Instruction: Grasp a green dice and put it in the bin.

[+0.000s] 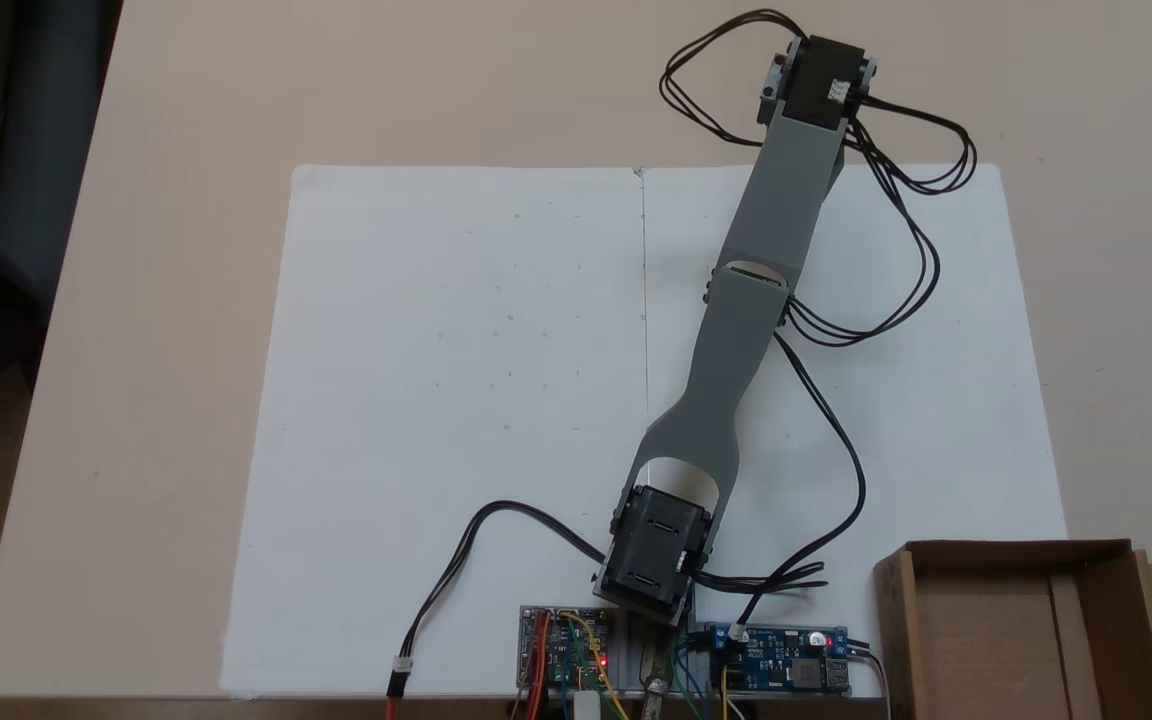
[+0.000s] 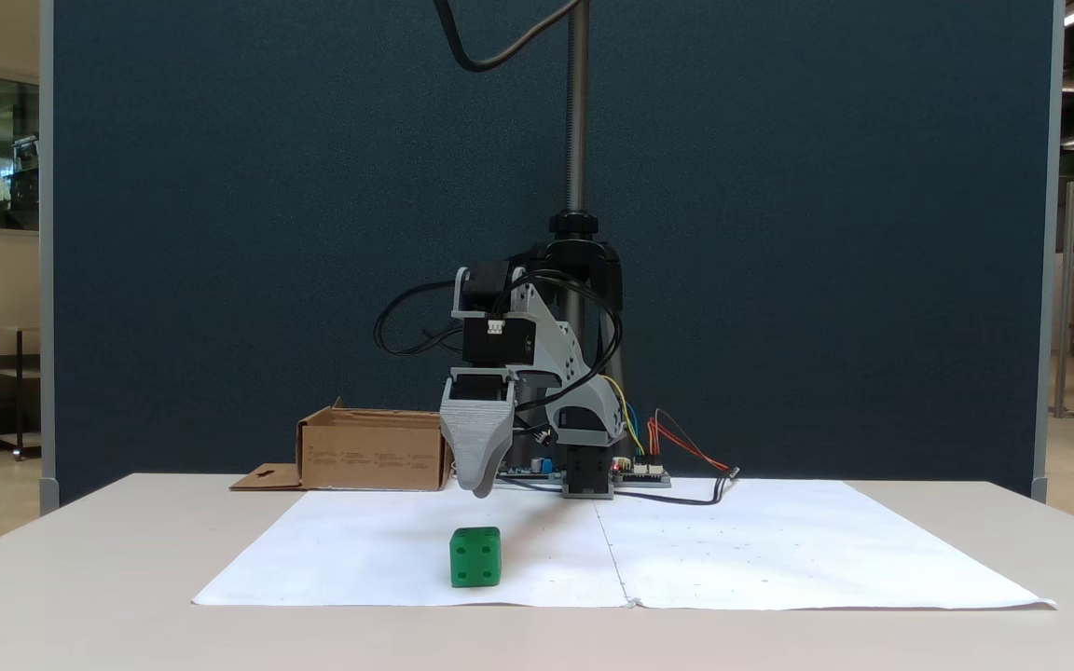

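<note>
Beige counter (image 2: pixel 80 578) carries white paper sheets (image 1: pixel 456 400), with the grey arm (image 1: pixel 736 330) stretched out over them from its base. Brown cardboard bin (image 2: pixel 374 452) stands behind the tool and to its left in a fixed view, well apart from it, flap with hang-hole lying flat beside it. Tool (image 2: pixel 478 485) hangs tip-down, clear above the paper; only one grey jaw face shows, so its opening cannot be judged. Green dice (image 2: pixel 475 557) rests on the paper just below and in front of the tool tip, not touching it, four pips facing the camera.
</note>
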{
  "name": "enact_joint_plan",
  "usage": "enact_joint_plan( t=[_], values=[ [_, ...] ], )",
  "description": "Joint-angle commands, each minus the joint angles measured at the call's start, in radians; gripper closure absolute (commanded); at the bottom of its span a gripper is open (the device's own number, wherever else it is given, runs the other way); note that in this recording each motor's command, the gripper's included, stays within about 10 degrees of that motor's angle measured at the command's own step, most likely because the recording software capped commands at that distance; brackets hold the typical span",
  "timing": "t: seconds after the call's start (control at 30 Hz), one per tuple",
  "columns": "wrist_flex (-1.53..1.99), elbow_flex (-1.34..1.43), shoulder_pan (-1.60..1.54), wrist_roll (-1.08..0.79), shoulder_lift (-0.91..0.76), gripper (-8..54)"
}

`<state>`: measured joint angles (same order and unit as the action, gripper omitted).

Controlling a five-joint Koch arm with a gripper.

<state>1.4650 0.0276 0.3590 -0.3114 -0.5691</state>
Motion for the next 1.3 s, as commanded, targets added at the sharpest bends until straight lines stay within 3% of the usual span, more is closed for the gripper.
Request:
enact_joint_plan(
  t=[0.0,1.27],
  values=[
    [0.176,-0.058,0.011,-0.086,-0.025,-2.6],
    [0.175,-0.058,0.020,-0.098,0.026,-2.8]
  ],
)
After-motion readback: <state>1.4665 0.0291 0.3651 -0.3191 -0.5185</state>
